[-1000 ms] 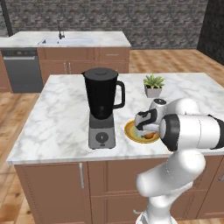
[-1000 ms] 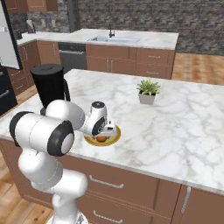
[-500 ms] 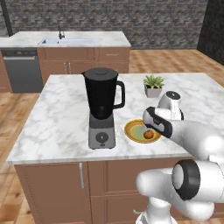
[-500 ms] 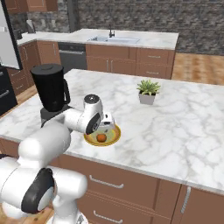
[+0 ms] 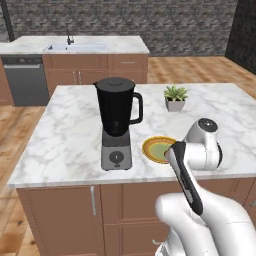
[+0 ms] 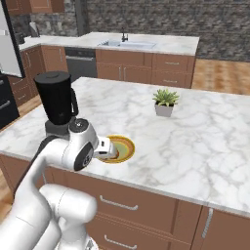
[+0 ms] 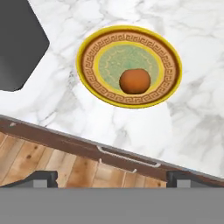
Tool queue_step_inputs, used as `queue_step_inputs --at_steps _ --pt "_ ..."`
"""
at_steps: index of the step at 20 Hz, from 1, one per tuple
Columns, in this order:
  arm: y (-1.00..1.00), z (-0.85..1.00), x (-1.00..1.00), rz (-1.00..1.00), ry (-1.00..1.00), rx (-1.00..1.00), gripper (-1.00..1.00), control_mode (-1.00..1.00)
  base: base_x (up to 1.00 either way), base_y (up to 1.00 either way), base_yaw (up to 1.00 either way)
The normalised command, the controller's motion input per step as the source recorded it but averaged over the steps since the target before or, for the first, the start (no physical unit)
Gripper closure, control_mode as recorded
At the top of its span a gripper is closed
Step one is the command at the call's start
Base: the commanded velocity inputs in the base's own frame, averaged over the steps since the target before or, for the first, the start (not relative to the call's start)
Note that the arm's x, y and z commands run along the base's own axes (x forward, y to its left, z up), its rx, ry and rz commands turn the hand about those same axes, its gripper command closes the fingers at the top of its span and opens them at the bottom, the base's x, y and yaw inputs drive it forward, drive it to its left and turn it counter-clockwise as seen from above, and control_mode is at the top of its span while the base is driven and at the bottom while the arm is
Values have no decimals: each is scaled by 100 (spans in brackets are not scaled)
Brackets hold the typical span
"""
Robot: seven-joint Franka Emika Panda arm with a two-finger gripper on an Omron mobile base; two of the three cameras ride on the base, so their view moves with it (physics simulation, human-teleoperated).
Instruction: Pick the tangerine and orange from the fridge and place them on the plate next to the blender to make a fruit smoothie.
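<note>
Both fingers (image 7: pixel 41 177) spread wide, empty, drawn back from the plate (image 7: pixel 89 78).

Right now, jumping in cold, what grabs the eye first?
One orange fruit sits alone on the yellow plate, just off its centre. The plate lies on the marble island beside the black blender. A small potted plant stands farther back on the island.
</note>
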Motion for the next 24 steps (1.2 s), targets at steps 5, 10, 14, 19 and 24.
queue_step_inputs --at_steps 5,10,14,19,24 --pt "9 0 -18 -5 0 0 -100 -100 0 0 0" --pt "0 0 -32 -1 0 4 -100 -100 0 0 0" --pt "7 -3 -42 0 0 0 -100 100 -50 14 0" --pt "0 0 0 0 0 0 -100 100 -100 82 10" --pt "0 0 0 0 0 0 -100 100 -61 100 43"
